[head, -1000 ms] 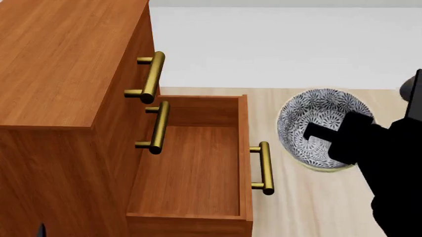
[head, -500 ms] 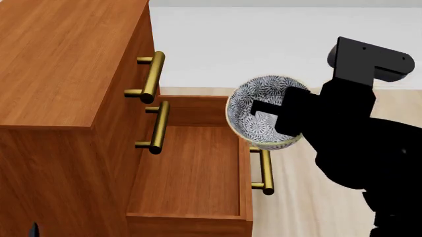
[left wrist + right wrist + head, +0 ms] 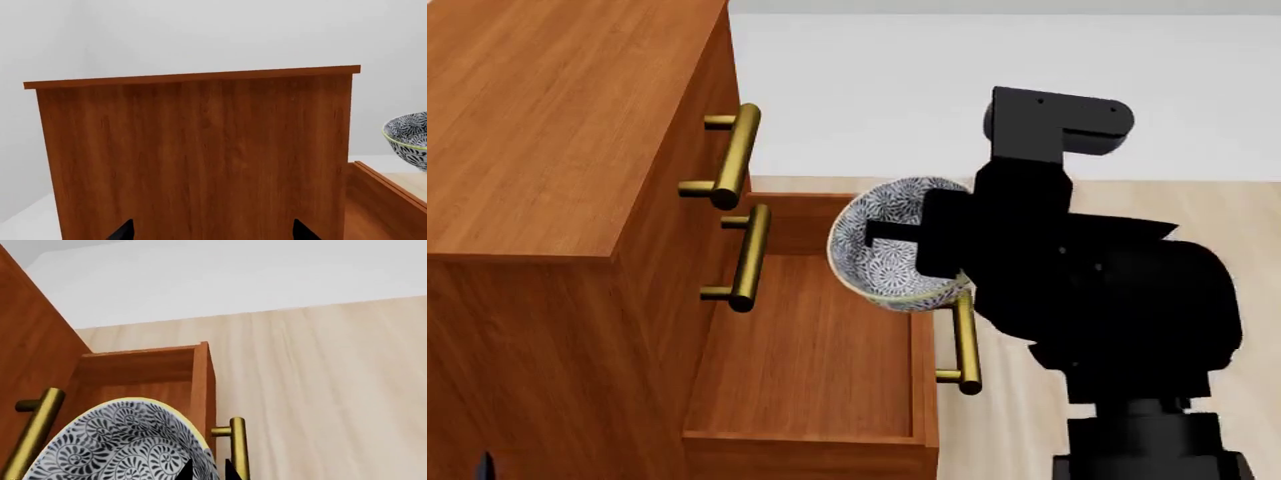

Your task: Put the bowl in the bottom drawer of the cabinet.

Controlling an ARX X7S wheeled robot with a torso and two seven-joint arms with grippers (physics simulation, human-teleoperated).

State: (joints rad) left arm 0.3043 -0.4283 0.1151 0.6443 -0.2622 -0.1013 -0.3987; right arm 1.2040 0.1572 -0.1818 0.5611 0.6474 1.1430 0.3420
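Observation:
The blue-grey patterned bowl hangs tilted in the air over the front panel of the open bottom drawer, partly above its bare wooden floor. My right gripper is shut on the bowl's rim, one finger inside it. In the right wrist view the bowl fills the near part, with the gripper pinching its pale rim beside the drawer's brass handle. The cabinet stands at the left. My left gripper is open, facing the cabinet's side; the bowl shows at that view's edge.
The two upper drawers are closed and their brass handles stick out above the open drawer. The bottom drawer's handle projects toward my right arm. Pale wooden floor lies in front of the cabinet.
My right arm has lifted the bowl off the floor and carried it left, from beside the drawer's handle to above the drawer's front edge. The cabinet and drawer have not moved.

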